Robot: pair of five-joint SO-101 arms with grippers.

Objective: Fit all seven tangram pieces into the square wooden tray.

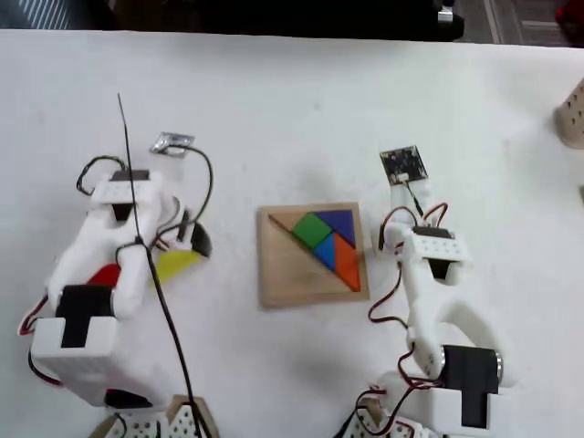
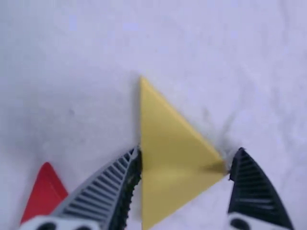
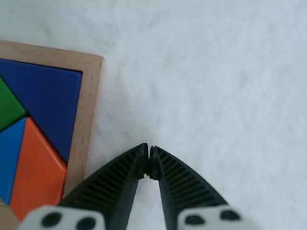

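High view, left of frame: red piece (image 1: 107, 274) largely hidden under the left arm (image 1: 109, 255), which also covers the upper right corner of the yellow triangle (image 1: 175, 264). Right edge: pale perforated object (image 1: 572, 114) cut off, kind unclear. Lower edge: both arm bases cut off. Two small boards (image 1: 172, 142) (image 1: 402, 164), parts too small to tell. Left wrist view: red piece and yellow triangle each cut by the frame edge. Right wrist view: tray (image 3: 93, 86), green piece (image 3: 7, 110) and orange piece (image 3: 38, 177) run out of frame.
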